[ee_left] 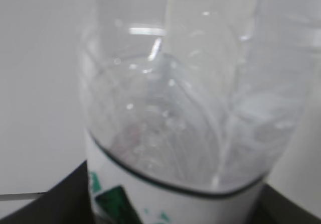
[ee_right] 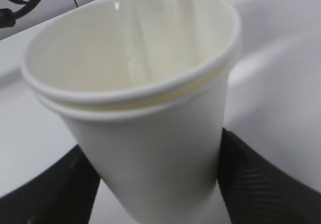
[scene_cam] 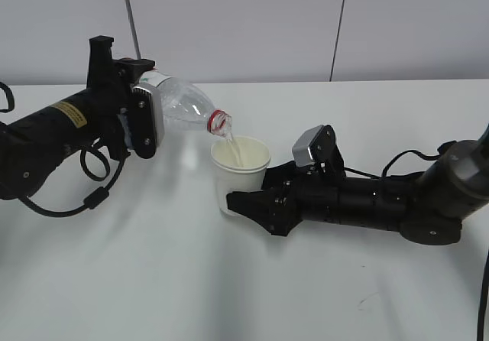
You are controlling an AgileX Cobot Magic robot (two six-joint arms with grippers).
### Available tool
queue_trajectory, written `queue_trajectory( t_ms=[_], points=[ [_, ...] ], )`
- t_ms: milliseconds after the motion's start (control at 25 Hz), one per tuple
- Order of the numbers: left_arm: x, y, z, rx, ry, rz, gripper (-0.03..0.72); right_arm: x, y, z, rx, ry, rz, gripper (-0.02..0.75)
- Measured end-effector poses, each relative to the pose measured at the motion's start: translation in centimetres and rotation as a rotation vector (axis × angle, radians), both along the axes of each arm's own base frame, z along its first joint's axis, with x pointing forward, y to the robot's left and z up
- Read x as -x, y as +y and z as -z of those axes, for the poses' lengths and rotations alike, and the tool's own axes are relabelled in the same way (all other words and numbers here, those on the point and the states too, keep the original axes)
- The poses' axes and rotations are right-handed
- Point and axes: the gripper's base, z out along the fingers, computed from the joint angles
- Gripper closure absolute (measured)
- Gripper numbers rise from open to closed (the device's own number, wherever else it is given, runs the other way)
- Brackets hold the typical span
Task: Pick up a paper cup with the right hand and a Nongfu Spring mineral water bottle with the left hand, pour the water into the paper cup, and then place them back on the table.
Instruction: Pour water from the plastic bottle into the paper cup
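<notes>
Now keep the bottle (scene_cam: 179, 104), clamped in the left hand (scene_cam: 141, 119), tipped toward 4 o'clock over the paper cup (scene_cam: 241, 174) the right hand (scene_cam: 252, 203) grips, pouring slowly.

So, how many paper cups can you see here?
1, possibly 2 nested: the right wrist view shows a doubled rim. The paper cup sits mid-table in the right hand, under the bottle mouth.

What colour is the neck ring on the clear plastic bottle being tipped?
Red, on the tipped clear plastic bottle; the exterior view shows its neck ring best.
</notes>
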Motion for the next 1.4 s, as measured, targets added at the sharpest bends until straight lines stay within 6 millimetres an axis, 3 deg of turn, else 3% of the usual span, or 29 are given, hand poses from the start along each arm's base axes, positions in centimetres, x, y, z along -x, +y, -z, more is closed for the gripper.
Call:
queue_trajectory(
  t_ms=[1400],
  points=[
    [0.00,-0.01,-0.07,-0.018,-0.017,0.004,0.284,-0.01,-0.02,0.06,0.010,-0.004,0.000,0.218]
  ],
)
